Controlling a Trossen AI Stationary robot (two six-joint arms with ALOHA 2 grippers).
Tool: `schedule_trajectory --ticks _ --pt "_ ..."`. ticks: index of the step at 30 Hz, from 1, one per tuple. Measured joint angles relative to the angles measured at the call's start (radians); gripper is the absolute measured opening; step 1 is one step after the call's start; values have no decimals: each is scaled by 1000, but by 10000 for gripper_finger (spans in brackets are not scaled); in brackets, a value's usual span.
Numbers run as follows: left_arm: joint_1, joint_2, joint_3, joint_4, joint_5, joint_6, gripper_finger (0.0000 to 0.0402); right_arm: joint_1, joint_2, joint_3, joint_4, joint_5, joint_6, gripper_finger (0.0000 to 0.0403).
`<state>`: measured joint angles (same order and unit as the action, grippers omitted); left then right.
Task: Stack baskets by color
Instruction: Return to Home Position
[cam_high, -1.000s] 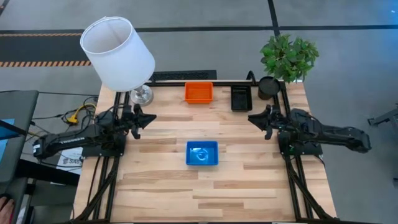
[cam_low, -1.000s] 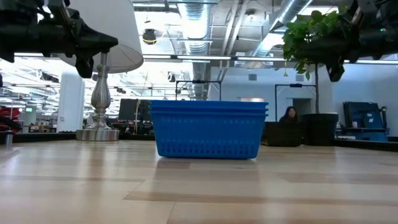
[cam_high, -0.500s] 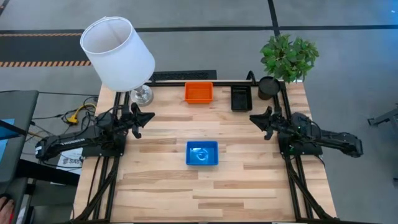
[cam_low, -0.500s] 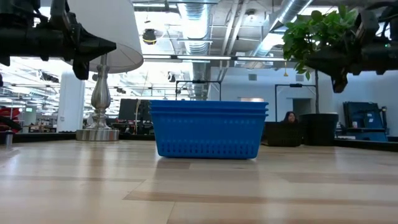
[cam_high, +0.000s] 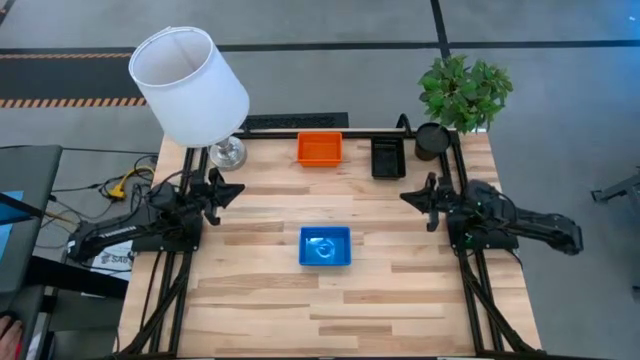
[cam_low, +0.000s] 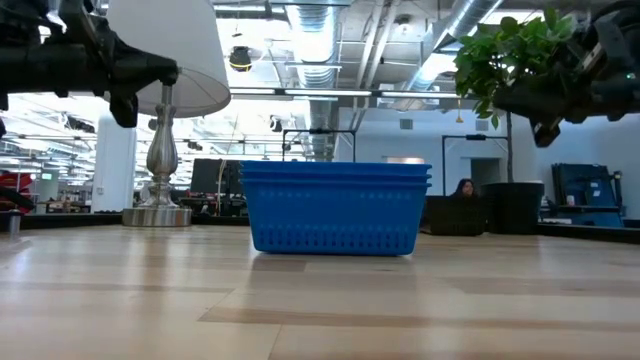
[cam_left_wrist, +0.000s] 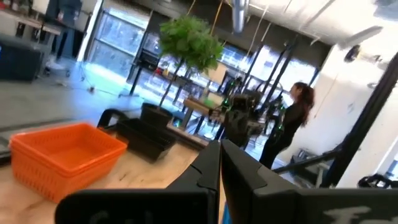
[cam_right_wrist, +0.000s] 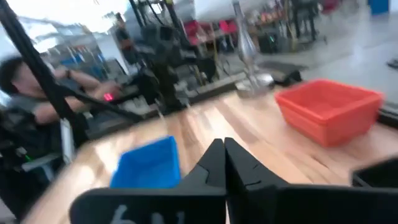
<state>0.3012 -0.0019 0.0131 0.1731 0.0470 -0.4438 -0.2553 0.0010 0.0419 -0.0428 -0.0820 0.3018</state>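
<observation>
A stack of blue baskets (cam_high: 325, 246) (cam_low: 336, 208) rests on its bottom at the table's middle. A stack of red-orange baskets (cam_high: 319, 149) (cam_left_wrist: 68, 155) and the black baskets (cam_high: 388, 157) (cam_left_wrist: 146, 134) stand at the far edge. My left gripper (cam_high: 234, 188) (cam_left_wrist: 221, 158) hovers shut by the left edge, above the table, pointing toward the middle. My right gripper (cam_high: 406, 196) (cam_right_wrist: 224, 155) hovers shut by the right edge, also pointing inward. Neither gripper touches a basket.
A lamp with a white shade (cam_high: 190, 85) stands on its metal foot (cam_high: 227, 153) at the far left corner. A plant (cam_high: 463, 92) in a round black pot (cam_high: 432, 140) stands at the far right corner. A black frame rail (cam_high: 350, 131) runs along the far edge.
My right gripper has sunk a little and its fingers have come together; it holds nothing. The baskets have not moved.
</observation>
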Motion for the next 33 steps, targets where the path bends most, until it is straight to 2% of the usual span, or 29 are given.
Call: schedule_trajectory --ticks 4,8,13,18,23,33 --pt "1 6 16 -57 5 5 0 -16 0 31 -113 -16 -15 16" --pt "1 4 -2 -53 1 -7 0 -16 0 33 -117 -29 -43 13" --pt "1 6 -3 -89 -26 1 0 -30 1 27 -67 -13 -64 5" --pt "1 6 -4 -80 -26 1 0 -31 2 -34 121 -36 -28 11" --pt "1 6 -5 25 -27 26 0 -26 9 -34 122 -76 -47 6" --pt "1 6 -6 17 -40 38 0 -27 12 -34 89 -73 -49 33"
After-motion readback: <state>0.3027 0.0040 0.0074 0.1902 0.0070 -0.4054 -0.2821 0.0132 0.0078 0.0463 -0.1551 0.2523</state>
